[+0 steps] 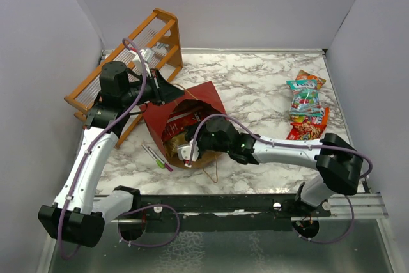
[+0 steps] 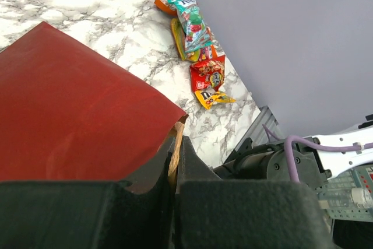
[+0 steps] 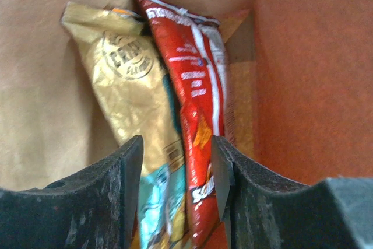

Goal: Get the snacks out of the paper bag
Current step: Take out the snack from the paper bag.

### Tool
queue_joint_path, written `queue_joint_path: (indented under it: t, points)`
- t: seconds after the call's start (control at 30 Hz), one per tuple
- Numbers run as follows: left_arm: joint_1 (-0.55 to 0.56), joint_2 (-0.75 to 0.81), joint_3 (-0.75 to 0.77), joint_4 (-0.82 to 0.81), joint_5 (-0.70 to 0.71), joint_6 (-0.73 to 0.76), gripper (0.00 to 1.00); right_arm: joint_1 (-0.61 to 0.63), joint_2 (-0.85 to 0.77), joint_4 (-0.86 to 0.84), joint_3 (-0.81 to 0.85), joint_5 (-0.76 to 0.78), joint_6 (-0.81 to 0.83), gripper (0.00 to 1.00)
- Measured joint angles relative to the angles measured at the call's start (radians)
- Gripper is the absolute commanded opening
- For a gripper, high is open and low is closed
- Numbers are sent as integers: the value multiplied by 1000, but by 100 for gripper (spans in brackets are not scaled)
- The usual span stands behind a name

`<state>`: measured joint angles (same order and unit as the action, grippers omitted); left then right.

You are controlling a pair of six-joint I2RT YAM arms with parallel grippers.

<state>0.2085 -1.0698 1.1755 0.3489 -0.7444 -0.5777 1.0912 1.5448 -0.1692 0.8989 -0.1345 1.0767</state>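
Right gripper [image 3: 175, 182] inside bag [image 1: 208, 97], jaws part open, holding nothing; left gripper [image 2: 176, 150] pinched shut on the bag's rim.

Red packet [image 3: 195, 86] lies between the right fingers [image 3: 129, 188], lower end next to the right-hand one, contact unclear. Gold packet [image 3: 125, 71] is beside it on the left, with a teal packet [image 3: 154, 202] low between the fingers. Kraft walls close in on both sides. More snacks [image 1: 305, 108] are piled on the table [image 1: 255, 87] far right, well apart from the bag. Markers [image 1: 156, 156] lie just left of the bag mouth; rack [image 1: 131, 62] stands behind the left arm.
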Motion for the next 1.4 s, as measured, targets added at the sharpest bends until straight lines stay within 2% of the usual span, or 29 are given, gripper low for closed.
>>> queue_joint_path:
  t: [0.27, 0.43, 0.57, 0.77, 0.93, 1.17, 1.4]
  points:
    - [0, 13, -4, 0, 0, 0, 0, -7, 125, -58, 76, 38, 52, 45]
    - [0, 21, -6, 1, 0, 0, 0, -19, 179, -68, 78, 46, 67, 49]
    - [0, 23, -6, 2, 0, 0, 0, -24, 222, -159, 78, 73, 86, 46]
    - [0, 23, -6, 2, 0, 0, 0, -26, 309, -320, 81, 115, 134, 31]
    - [0, 26, -6, 5, 0, 0, 0, -31, 362, -409, 95, 138, 180, 3]
    - [0, 29, -13, 4, 0, 0, 0, -31, 314, -371, 86, 131, 193, 1]
    - [0, 30, -30, 4, 0, 0, 0, -3, 39, -190, 9, 75, 113, 1]
